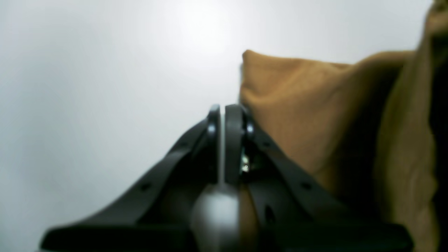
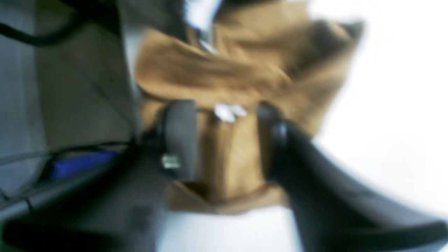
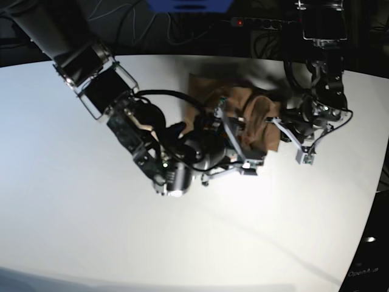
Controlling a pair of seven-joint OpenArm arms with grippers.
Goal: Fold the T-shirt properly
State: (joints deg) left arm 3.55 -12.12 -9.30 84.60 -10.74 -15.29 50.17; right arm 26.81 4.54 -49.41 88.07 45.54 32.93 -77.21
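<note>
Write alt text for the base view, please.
Two black robot arms meet over a crumpled tan T-shirt on a white table. The right gripper is at the shirt's near edge; the left gripper is at its side.

place: lab — white table | cables — power strip

Both arms are black, with silver brackets at the joints and black cables looped along them. The left gripper has slim black fingers with round holes down their outer ribs and a grey knuckle at the base. The right gripper has broad, dark grey fingers.
</note>
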